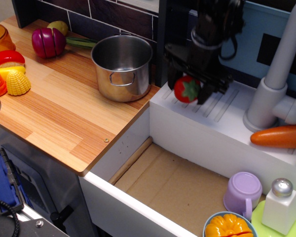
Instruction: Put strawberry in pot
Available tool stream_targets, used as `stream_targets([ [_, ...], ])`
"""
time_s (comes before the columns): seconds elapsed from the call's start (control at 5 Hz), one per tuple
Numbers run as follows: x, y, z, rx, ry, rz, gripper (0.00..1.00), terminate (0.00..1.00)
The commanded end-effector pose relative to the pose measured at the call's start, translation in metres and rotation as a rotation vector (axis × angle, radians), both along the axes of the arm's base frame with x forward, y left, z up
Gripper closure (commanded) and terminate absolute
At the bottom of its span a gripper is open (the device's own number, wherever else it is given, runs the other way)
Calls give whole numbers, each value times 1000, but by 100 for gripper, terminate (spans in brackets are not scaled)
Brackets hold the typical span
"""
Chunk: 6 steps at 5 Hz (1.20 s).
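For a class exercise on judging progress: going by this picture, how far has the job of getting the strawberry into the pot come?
Done: the black robot hand is shut on the small glossy red toy strawberry and holds it clear of the white ridged draining board. In hand: the carry, with the fruit hanging to the right of the shiny steel cooking pot. Left: moving it over the pot, which looks empty, and letting go.

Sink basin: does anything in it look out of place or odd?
Yes. The white sink basin has a brown cardboard sheet as its floor, and a small lilac plastic cup stands there. Nothing is spilled.
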<state>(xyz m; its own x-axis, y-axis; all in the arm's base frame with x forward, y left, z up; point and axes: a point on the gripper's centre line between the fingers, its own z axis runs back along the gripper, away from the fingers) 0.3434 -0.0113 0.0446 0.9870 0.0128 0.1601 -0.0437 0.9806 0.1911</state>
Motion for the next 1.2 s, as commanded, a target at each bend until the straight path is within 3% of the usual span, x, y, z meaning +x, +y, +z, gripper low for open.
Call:
stream_targets([
  [0.0, -18, 23, 52, 59, -39, -19, 100, 0],
  [0.4, -24, 64, 69, 148, -36, -86, 100, 0],
  [0.8, -5, 107, 74, 191, -56, -232, 100, 0],
  [1.0, 1, 118, 67, 176, -72, -280, 0, 100],
])
